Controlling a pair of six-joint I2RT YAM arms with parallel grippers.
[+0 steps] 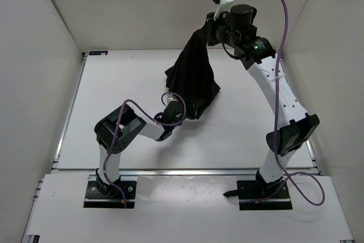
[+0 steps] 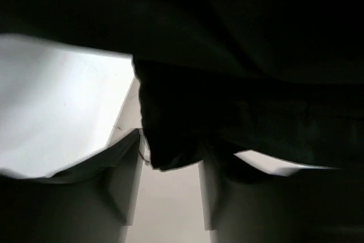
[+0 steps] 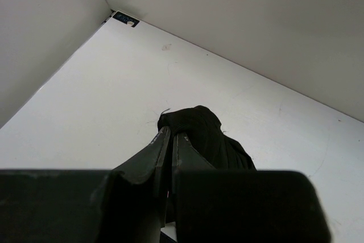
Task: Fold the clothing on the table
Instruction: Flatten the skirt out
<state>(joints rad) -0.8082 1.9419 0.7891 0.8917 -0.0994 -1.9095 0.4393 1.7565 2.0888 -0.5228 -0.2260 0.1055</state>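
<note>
White walls (image 1: 142,4) are closing in the table (image 1: 114,140) on three sides in the top view. The right gripper (image 1: 211,31) is holding the clothing (image 1: 193,75) high by one edge, probably so that the cloth hangs out straight for folding. It is draping down in a dark cone, and its lower hem is hanging free above the table. The left gripper (image 1: 183,106) is reaching low to that hem, likely for a second corner.

At the left wrist, the left gripper (image 2: 170,152) is standing with jaws spread, and a lobe of the clothing (image 2: 239,101) is hanging between its fingers (image 2: 122,192), not pinched.

At the right wrist, the right gripper (image 3: 169,138) is pressing together on the clothing (image 3: 210,132), which is falling away in soft black creases above the table (image 3: 114,83).
</note>
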